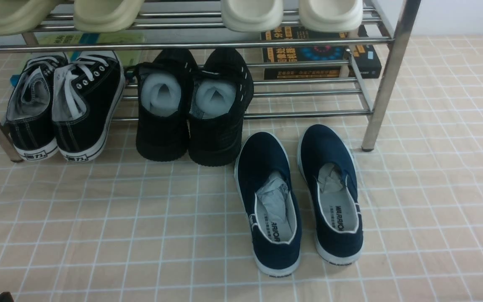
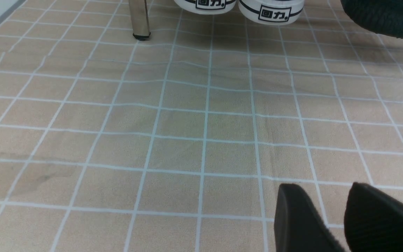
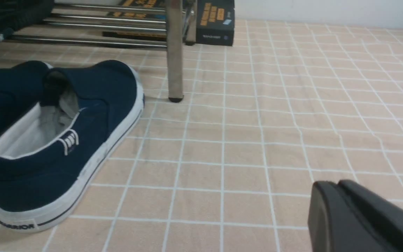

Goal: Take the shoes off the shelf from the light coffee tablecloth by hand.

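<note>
The shoes (image 1: 298,197) sit side by side on the light coffee tablecloth (image 1: 99,218), just in front of the shelf (image 1: 386,84). The left fingers (image 2: 304,217) are slightly parted and empty, well apart from them. The right fingers (image 3: 331,210) are pressed together, empty, beside the pair.

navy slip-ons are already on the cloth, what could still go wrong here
1. The left navy slip-on has its toe close to the all-black shoes; a nudge could push them together.
2. The right tool might dip to the tablecloth and snag its creases.
</note>
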{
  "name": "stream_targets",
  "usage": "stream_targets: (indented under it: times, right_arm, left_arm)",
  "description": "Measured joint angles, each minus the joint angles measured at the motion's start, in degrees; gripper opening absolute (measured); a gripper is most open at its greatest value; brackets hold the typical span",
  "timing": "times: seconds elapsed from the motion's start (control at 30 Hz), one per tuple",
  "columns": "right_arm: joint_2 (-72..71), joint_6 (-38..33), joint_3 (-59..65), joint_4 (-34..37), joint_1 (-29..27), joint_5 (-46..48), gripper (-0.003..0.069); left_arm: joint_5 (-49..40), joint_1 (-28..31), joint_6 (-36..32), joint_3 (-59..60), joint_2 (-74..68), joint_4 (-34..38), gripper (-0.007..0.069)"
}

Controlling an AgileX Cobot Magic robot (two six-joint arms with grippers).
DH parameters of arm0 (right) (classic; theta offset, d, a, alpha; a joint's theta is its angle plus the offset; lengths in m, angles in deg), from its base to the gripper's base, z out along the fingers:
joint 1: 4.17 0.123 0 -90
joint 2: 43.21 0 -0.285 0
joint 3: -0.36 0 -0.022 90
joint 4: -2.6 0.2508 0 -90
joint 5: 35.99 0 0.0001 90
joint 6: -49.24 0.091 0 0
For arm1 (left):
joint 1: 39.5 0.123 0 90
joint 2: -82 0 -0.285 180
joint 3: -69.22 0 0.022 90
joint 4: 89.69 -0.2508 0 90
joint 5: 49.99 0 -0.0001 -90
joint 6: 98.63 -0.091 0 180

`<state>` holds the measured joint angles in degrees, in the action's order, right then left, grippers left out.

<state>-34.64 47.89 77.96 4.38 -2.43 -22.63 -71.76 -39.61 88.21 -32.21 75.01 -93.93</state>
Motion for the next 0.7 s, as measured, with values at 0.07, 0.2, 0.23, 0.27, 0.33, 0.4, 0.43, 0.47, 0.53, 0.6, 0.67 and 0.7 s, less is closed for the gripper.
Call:
stream_targets:
  times: [0.07, 0.2, 0.23, 0.27, 0.33, 0.4, 0.43, 0.47, 0.53, 0.6, 0.67, 0.7]
  right_arm:
    - [-1.0, 0.0, 0.9, 0.0, -0.8, 0.1, 0.0038]
    - [-1.4, 0.0, 1.0, 0.5, -1.2, 3.4, 0.0041]
    - [-1.4, 0.0, 1.0, 0.5, -1.2, 3.6, 0.0041]
    - [-1.4, 0.0, 1.0, 0.7, -1.2, 4.5, 0.0041]
    - [-1.4, 0.0, 0.9, 1.0, -0.8, 6.2, 0.0045]
    - [-1.4, 0.0, 0.9, 1.2, -0.2, 6.8, 0.0047]
    - [-1.4, 0.0, 0.8, 1.2, 1.3, 7.5, 0.005]
    - [-1.4, 0.0, 0.8, 1.2, 1.5, 7.6, 0.005]
    - [-1.4, 0.0, 0.6, 1.4, 3.6, 8.3, 0.0053]
    - [-1.4, 0.0, 0.5, 1.5, 4.5, 8.6, 0.0055]
    - [-1.4, 0.0, 0.5, 1.5, 4.7, 8.7, 0.0057]
    - [-1.4, 0.0, 0.5, 1.5, 4.7, 8.8, 0.0058]
  left_arm:
    - [0.0, 0.0, 0.0, 0.0, 0.0, 0.0, 0.0239]
    - [0.0, 0.0, 0.0, 0.0, 0.0, 0.0, 0.0239]
    - [0.0, 0.0, 0.0, 0.0, 0.0, 0.0, 0.0239]
    - [0.0, 0.0, 0.0, 0.0, 0.0, 0.0, 0.0239]
    - [0.0, 0.0, 0.0, 0.0, 0.0, 0.0, 0.0239]
    - [0.0, 0.0, 0.0, 0.0, 0.0, 0.0, 0.0239]
    - [0.0, 0.0, 0.0, 0.0, 0.0, 0.0, 0.0239]
    - [0.0, 0.0, 0.0, 0.0, 0.0, 0.0, 0.0239]
    - [0.0, 0.0, 0.0, 0.0, 0.0, 0.0, 0.0239]
    - [0.0, 0.0, 0.0, 0.0, 0.0, 0.0, 0.0239]
    - [0.0, 0.0, 0.0, 0.0, 0.0, 0.0, 0.0239]
    - [0.0, 0.0, 0.0, 0.0, 0.0, 0.0, 0.0239]
